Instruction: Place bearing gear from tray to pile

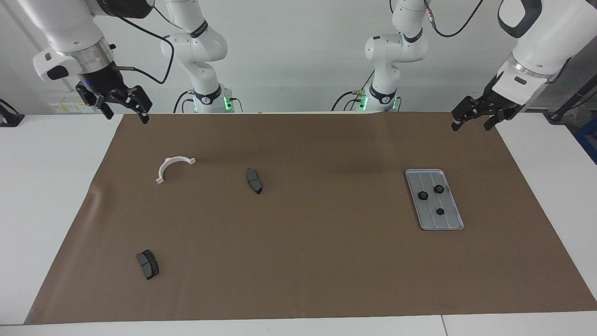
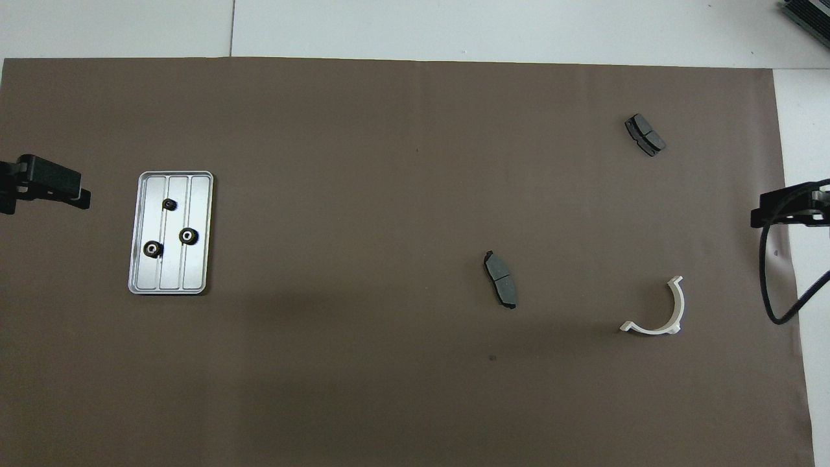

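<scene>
Both tools hang raised over the middle of the counter's left and right ends, arms bent and waiting: left tool (image 1: pixel 472 119) with fingers spread, right tool (image 1: pixel 125 108) likewise open and holding nothing. Three bearing gears (image 1: pixel 439 189) lie in the tray (image 1: pixel 453 223) toward the left arm's end, well apart from the other parts.

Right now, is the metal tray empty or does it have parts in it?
Not empty: the tray holds three small dark bearing gears, lying apart from each other.
</scene>
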Tool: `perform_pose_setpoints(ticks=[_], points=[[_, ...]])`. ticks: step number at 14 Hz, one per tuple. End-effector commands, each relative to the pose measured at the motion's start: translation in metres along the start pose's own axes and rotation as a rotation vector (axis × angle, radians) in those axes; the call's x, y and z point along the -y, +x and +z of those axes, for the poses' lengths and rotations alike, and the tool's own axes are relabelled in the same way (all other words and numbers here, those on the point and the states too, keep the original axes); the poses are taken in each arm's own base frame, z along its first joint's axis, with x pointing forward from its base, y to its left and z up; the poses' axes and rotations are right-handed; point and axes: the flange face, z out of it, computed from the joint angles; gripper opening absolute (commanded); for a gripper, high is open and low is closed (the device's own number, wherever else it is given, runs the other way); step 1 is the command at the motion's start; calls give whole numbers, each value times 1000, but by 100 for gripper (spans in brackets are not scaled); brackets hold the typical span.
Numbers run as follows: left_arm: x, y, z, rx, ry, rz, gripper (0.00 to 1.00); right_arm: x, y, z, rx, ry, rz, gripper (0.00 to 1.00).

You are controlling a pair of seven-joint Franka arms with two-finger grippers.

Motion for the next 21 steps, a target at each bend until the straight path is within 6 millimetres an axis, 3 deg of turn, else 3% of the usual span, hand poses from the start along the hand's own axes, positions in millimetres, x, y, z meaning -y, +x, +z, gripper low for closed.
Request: perform_pose_setpoints(ticks=[1,3,5,7,11,17,21], points=[[5,-14,-1,8,14,8,100,0,-7,0,3,17,12,100],[8,-13,-1,-2,14,7,100,3,-8,0,6,49,11,100],[10,-15,14,-37,13,0,100,2,-8,0,7,49,13,100],[14,-19,46,-44,11,-6,100,2,-8,0,7,49,13,100],[15,9,117,-64,44,1,100,1,-7,3,5,17,-3,100],[23,32,229,-130,59,-1,100,0,-7,4,6,13,-42,100],[26,49,289,-108,65,-14,100,0,-8,3,6,13,-42,100]])
